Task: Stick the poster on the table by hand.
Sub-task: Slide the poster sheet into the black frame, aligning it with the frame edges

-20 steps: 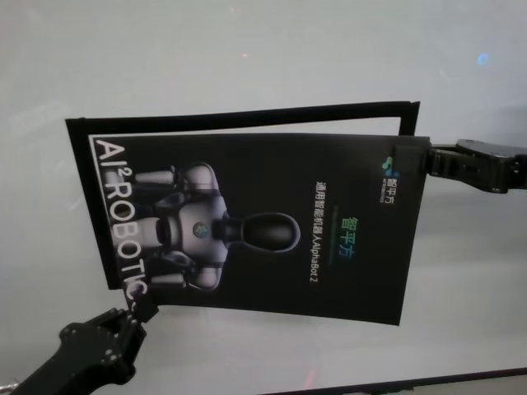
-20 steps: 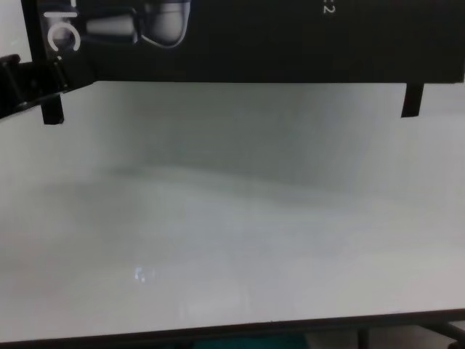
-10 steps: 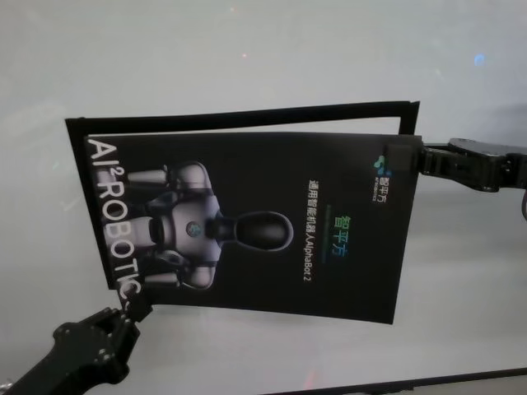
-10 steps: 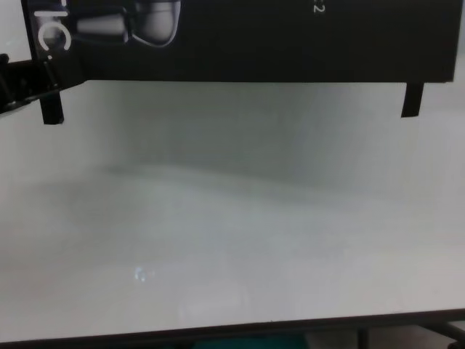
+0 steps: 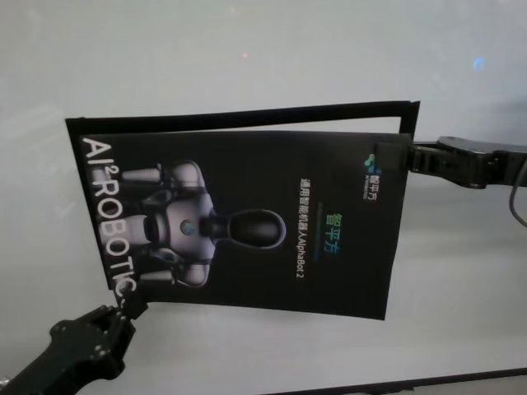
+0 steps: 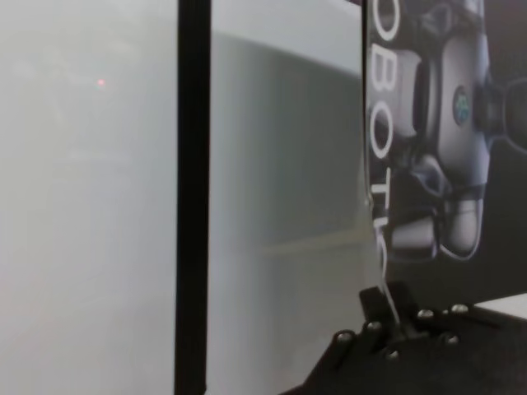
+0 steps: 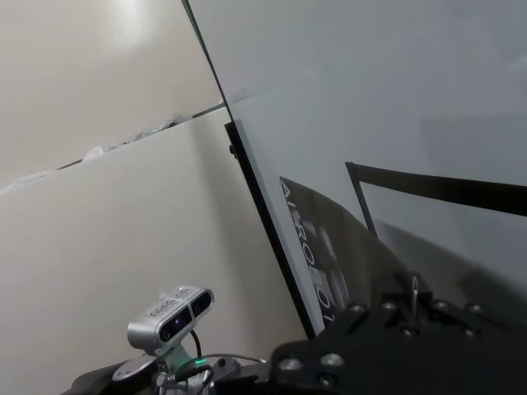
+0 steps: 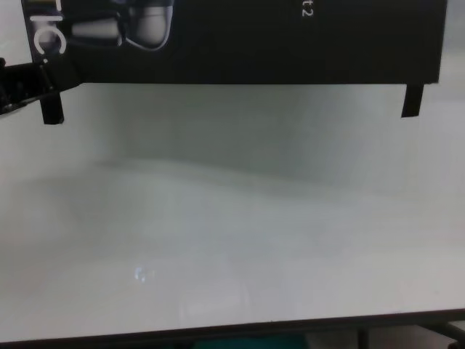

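The poster (image 5: 247, 222), glossy black with a grey-white robot picture and white letters, hangs tilted above the white table (image 8: 232, 233). My left gripper (image 5: 132, 306) is shut on its near left corner by the "OTIC" letters, and the left wrist view shows the fingers (image 6: 387, 304) pinching that edge. My right gripper (image 5: 395, 156) is shut on the far right corner. In the chest view the poster (image 8: 240, 43) fills the top, with the left gripper (image 8: 36, 76) at its left end. Narrow black strips (image 5: 247, 117) outline a rectangle behind the poster.
Short ends of the black strips (image 8: 51, 109) (image 8: 414, 100) show below the poster's near edge. The table's dark front edge (image 8: 232, 336) runs along the bottom. A silver two-lens camera (image 7: 173, 317) stands beyond the table's edge (image 7: 263, 206) in the right wrist view.
Both grippers have carried the poster a little to the left. Its right edge has drawn away from the right strip, and the left gripper has shifted slightly left in the head view.
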